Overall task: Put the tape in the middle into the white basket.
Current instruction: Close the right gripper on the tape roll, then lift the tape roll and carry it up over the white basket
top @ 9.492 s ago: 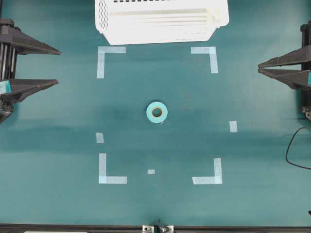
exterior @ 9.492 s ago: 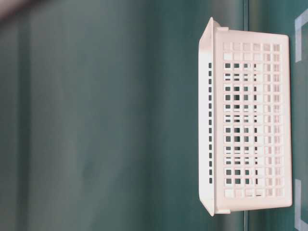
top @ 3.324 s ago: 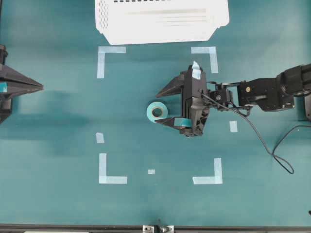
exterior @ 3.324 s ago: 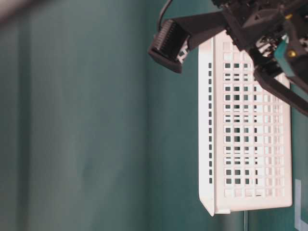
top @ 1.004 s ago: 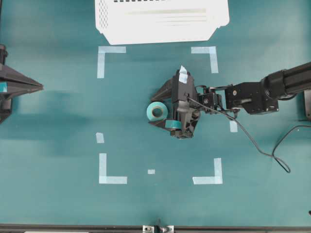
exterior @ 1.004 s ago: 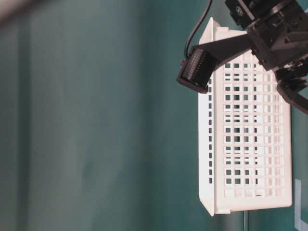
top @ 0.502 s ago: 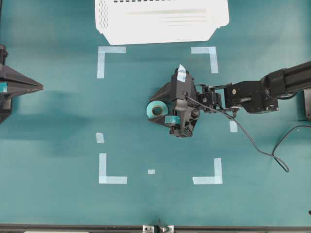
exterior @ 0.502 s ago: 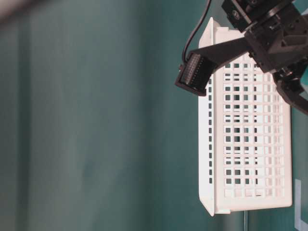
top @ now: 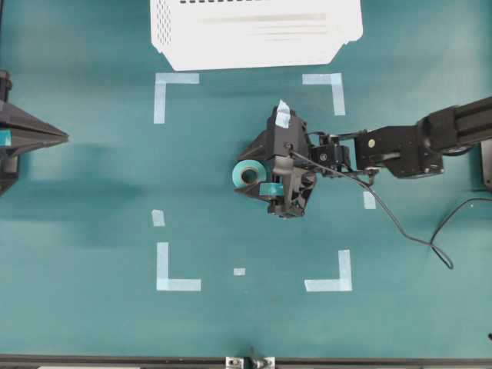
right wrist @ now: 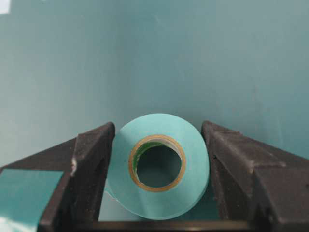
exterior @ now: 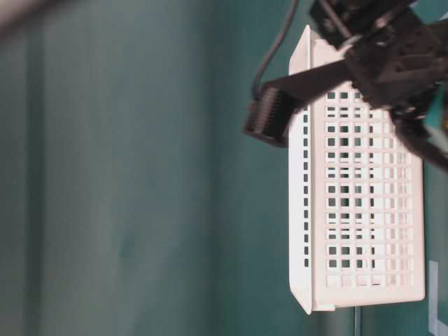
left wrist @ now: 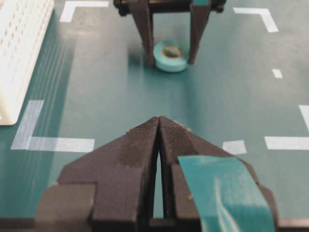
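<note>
The left gripper rests pinched together at the table's left edge. Mid-table, inside the pale corner marks, the right gripper clamps the tape — both fingers pressed against the roll's sides. Beyond, at the far edge, stands the white basket — nothing visible inside it.

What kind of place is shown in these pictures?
Most likely a robot test bench in a lab: a teal table with pale tape corner marks, two robot arms, and only a tape roll and white basket set out.
</note>
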